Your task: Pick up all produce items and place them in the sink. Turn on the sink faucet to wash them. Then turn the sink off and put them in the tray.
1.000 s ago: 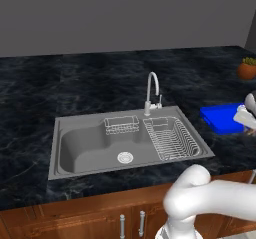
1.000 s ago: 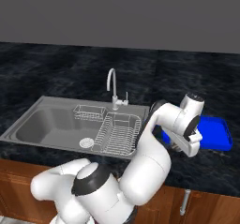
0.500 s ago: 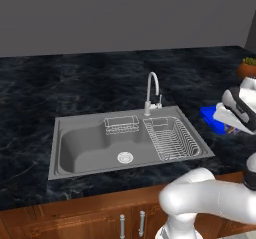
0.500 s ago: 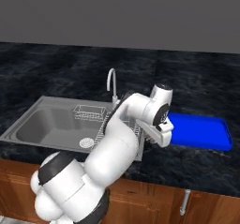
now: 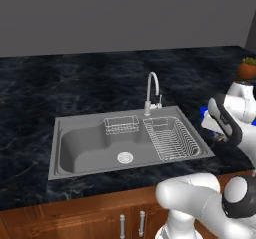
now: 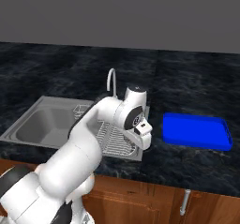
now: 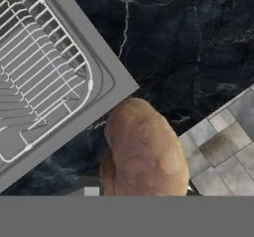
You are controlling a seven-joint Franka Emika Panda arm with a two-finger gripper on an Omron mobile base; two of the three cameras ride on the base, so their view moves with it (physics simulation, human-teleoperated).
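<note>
I am seeing my gripper (image 6: 145, 143) clamping the potato (image 7: 144, 151), hanging over the counter's (image 6: 187, 167) front edge. The potato is hiding my fingertips. My arm is covering the sink's (image 6: 42, 124) right corner.

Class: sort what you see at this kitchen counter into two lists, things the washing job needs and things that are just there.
Needed: potato, held in the gripper; sink; faucet; blue tray.
Just there: wire rack; wire basket; potted plant.

A black marbled worktop (image 5: 75, 78) runs wall to wall under a plain grey wall (image 5: 125, 13). A potted plant (image 5: 247, 69) stands near its far right corner. Brown wooden cabinet doors (image 6: 140, 202) with silver handles (image 5: 122, 226) sit below the front edge. Grey floor tiles (image 7: 223, 142) show beyond that edge.
</note>
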